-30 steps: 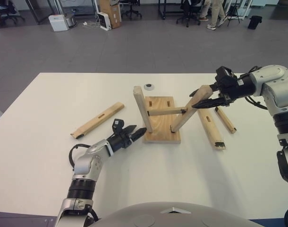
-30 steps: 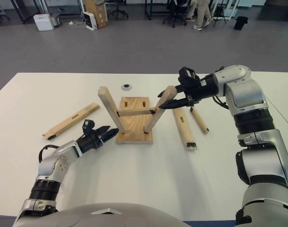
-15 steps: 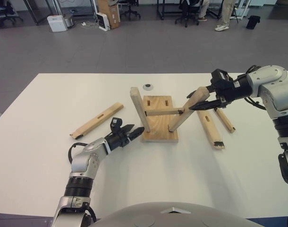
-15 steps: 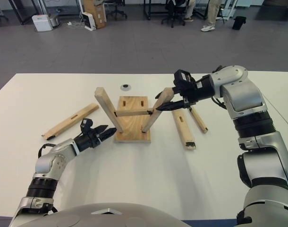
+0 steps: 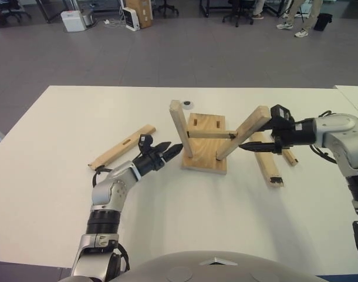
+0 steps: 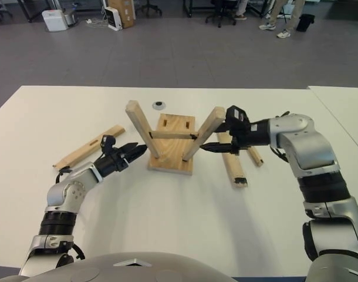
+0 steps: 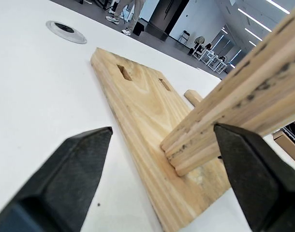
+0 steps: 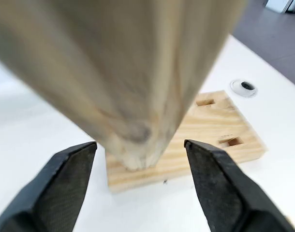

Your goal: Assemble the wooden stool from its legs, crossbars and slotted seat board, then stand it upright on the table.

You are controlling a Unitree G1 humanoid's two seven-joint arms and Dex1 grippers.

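The slotted seat board (image 5: 206, 160) lies flat mid-table. Two legs (image 5: 180, 126) (image 5: 245, 133) lean up from it, joined by a crossbar (image 5: 209, 134). My left gripper (image 5: 172, 150) is open just left of the board, at the foot of the left leg (image 7: 200, 145), which stands just ahead of the spread fingers (image 7: 75, 164). My right gripper (image 5: 250, 143) is open beside the right leg's middle; that leg (image 8: 138, 77) lies between its fingers (image 8: 65, 179) without visible contact. One loose slotted leg (image 5: 122, 147) lies to the left, another (image 5: 267, 165) to the right with a short crossbar (image 5: 286, 155).
A round cable grommet (image 5: 187, 104) sits in the table just behind the board. Bare white tabletop (image 5: 185, 211) stretches in front of the parts. Office chairs and boxes stand on the floor far behind.
The head camera has shifted. My right gripper has come down a little at the right leg. My left gripper has risen a little.
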